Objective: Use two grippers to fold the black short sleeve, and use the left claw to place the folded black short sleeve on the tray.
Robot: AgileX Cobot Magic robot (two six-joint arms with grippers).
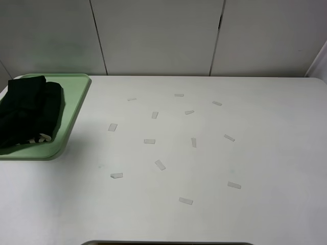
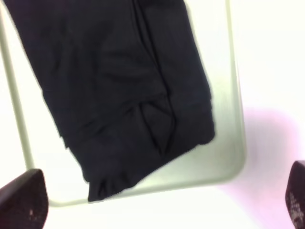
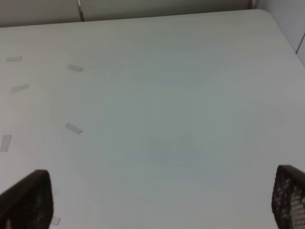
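Exterior high: folded black short sleeve (image 1: 30,115) on tray (image 1: 76,102); no lettering legible.

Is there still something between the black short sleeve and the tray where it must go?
Nothing visible stands in the way. The folded black short sleeve already lies on the tray, at the table's far left. The left tool hangs open above it, holding nothing. Only small tape pieces lie elsewhere.

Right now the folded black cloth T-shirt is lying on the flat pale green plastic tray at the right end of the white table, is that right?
Not quite. The folded black cloth T-shirt does lie on the flat pale green plastic tray, but that tray sits at the left end of the white table, not the right. The exterior high view shows it.
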